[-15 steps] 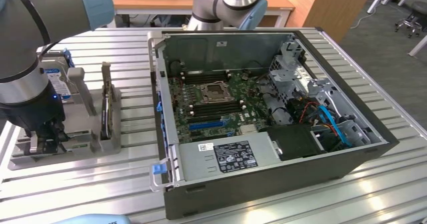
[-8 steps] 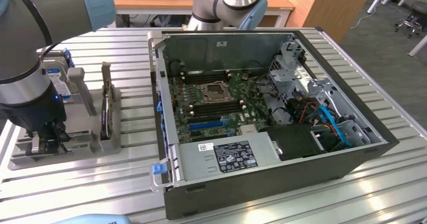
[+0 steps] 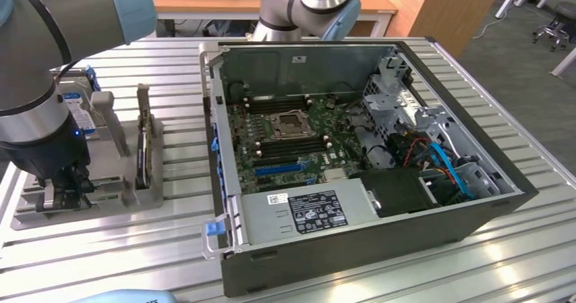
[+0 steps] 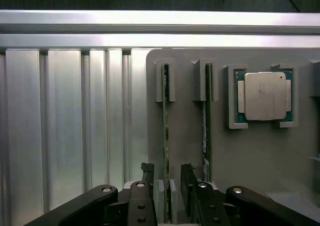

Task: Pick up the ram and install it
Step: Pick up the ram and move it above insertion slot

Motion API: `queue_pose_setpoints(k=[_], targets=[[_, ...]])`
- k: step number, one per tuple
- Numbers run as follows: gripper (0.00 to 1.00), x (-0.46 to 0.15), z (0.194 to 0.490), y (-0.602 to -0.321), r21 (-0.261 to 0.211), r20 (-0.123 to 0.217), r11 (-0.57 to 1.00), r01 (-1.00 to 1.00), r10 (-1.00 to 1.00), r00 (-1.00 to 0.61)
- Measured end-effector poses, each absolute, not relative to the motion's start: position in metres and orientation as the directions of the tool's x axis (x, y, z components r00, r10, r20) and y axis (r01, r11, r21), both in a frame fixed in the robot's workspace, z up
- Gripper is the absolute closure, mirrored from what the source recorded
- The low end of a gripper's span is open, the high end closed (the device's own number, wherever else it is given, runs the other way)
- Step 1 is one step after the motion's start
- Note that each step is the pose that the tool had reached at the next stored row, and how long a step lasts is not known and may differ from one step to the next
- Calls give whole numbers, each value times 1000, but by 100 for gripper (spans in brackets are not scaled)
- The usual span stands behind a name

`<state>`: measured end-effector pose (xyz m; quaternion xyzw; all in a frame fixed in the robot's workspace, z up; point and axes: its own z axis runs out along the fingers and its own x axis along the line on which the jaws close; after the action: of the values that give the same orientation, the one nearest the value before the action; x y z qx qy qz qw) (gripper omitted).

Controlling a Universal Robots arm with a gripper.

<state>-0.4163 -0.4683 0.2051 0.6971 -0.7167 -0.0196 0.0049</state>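
Note:
Two green ram sticks stand on edge in the slots of a grey holder [image 4: 185, 136]. My gripper [image 4: 166, 180] is low over that holder and open. Its black fingers [image 4: 148, 178] stand on either side of the near end of one ram stick [image 4: 165, 116], with a small gap on each side. The second stick [image 4: 206, 116] stands parallel just beyond one finger. In the exterior view the gripper [image 3: 67, 194] sits at the holder [image 3: 135, 195] on the exterior view's left, well away from the open computer case [image 3: 360, 239] and its motherboard [image 3: 288, 131].
A square silver processor [image 4: 264, 96] lies in its own pocket of the holder beside the sticks. A blue-labelled hard drive [image 3: 77, 111] stands behind the arm. The case walls rise around the motherboard. The holder and case rest on a ribbed aluminium table [image 3: 180, 67].

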Motion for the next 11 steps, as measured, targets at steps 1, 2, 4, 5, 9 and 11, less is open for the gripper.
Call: queue_pose_setpoints(k=[1,2,4,5,9,11], targets=[[65,-416,205,-468,35,-20,27,-999,-999,-28],[65,-416,205,-469,35,-20,27,-999,-999,-28],[65,-416,205,-469,35,-20,27,-999,-999,-28],[65,-416,205,-469,35,-20,27,-999,-999,-28],[65,-416,204,-469,35,-20,27,-999,-999,-28],[65,-416,204,-469,35,-20,27,-999,-999,-28]])
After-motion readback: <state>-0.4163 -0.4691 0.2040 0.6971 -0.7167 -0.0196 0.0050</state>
